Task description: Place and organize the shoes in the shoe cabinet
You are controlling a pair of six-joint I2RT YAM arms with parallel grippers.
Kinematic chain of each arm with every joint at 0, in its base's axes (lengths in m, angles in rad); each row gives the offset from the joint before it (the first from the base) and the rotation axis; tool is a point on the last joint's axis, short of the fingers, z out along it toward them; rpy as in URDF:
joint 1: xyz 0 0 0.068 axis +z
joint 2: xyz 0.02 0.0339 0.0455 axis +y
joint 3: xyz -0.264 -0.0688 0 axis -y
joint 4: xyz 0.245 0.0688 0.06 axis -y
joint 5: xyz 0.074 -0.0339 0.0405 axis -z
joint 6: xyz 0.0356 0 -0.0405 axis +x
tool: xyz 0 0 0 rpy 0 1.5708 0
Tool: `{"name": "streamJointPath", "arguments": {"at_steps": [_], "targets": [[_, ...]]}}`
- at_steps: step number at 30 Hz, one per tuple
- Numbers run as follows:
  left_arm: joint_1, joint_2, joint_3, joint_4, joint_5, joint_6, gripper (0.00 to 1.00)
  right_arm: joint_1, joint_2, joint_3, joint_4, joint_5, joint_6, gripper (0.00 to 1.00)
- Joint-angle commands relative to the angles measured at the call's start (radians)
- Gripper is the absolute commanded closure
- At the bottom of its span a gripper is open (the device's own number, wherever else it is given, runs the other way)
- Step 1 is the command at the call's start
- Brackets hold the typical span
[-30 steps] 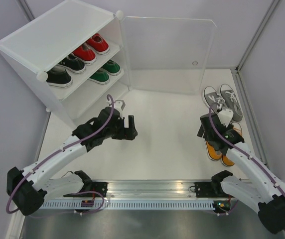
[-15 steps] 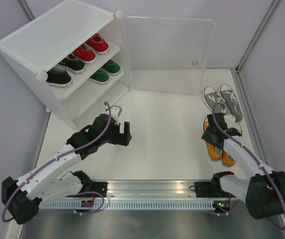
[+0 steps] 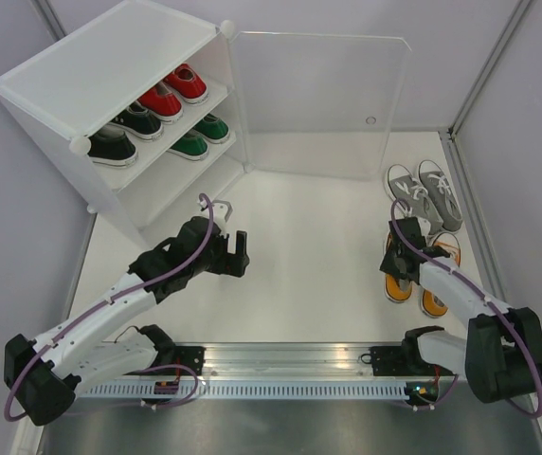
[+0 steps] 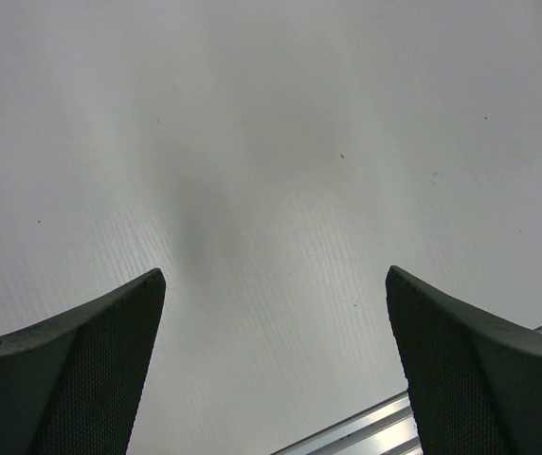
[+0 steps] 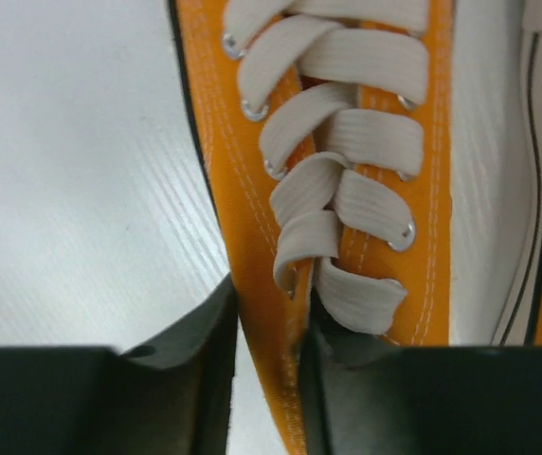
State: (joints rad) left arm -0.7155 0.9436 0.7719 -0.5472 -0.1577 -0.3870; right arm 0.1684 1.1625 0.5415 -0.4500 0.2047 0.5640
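Observation:
The white shoe cabinet (image 3: pixel 100 66) stands at the far left, its clear door (image 3: pixel 318 104) swung open. Red shoes (image 3: pixel 174 92) and black shoes (image 3: pixel 124 133) sit on its top tier, green shoes (image 3: pixel 201 136) on the middle tier. At the right, a grey pair (image 3: pixel 424 190) lies on the table with an orange pair (image 3: pixel 434 296) just in front. My right gripper (image 3: pixel 399 268) (image 5: pixel 269 303) is low over the left orange shoe (image 5: pixel 347 142), jaws pinched on its side wall beside the laces. My left gripper (image 3: pixel 236 254) (image 4: pixel 276 284) hangs open over bare table.
The cabinet's bottom tier (image 3: pixel 190 185) shows nothing in it. An aluminium rail (image 3: pixel 290 365) runs along the near edge between the arm bases. Grey walls close in the table on the left, right and back.
My right gripper came down onto the left orange shoe and closed on its side wall. The left arm drew back a little, then stayed still with its jaws open.

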Motion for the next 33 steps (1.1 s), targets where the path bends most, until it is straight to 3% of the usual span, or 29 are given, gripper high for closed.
{"name": "streamJointPath", "arguments": {"at_steps": [1,6,11,14,18,24,25,28,33], "targets": [[0.001,0.000,0.009,0.030,-0.032,0.036,0.01,0.052,0.023,0.009,0.109,-0.079,-0.039,0.77],[0.001,-0.003,0.007,0.032,-0.060,0.028,0.01,0.293,0.095,0.104,0.183,-0.067,-0.016,0.99],[0.001,-0.003,0.001,0.029,-0.103,-0.007,0.01,0.547,0.251,0.256,0.252,-0.035,0.013,0.99],[0.001,-0.017,-0.002,0.015,-0.144,-0.030,0.01,0.675,0.431,0.435,0.263,-0.022,0.005,0.99],[0.001,-0.046,0.013,-0.040,-0.195,-0.142,0.01,0.804,0.594,0.599,0.280,-0.004,-0.010,0.99],[0.001,-0.111,0.030,-0.160,-0.249,-0.352,0.02,0.887,0.735,0.771,0.238,0.005,-0.032,0.84],[0.001,-0.124,0.041,-0.175,-0.259,-0.369,0.02,0.890,0.726,0.772,0.240,0.005,-0.038,0.69],[0.001,-0.137,0.062,-0.215,-0.275,-0.409,0.02,0.893,0.658,0.755,0.232,0.025,-0.064,0.41],[0.001,-0.109,0.087,-0.238,-0.247,-0.479,0.03,0.892,0.473,0.691,0.172,0.145,-0.096,0.26]]}}
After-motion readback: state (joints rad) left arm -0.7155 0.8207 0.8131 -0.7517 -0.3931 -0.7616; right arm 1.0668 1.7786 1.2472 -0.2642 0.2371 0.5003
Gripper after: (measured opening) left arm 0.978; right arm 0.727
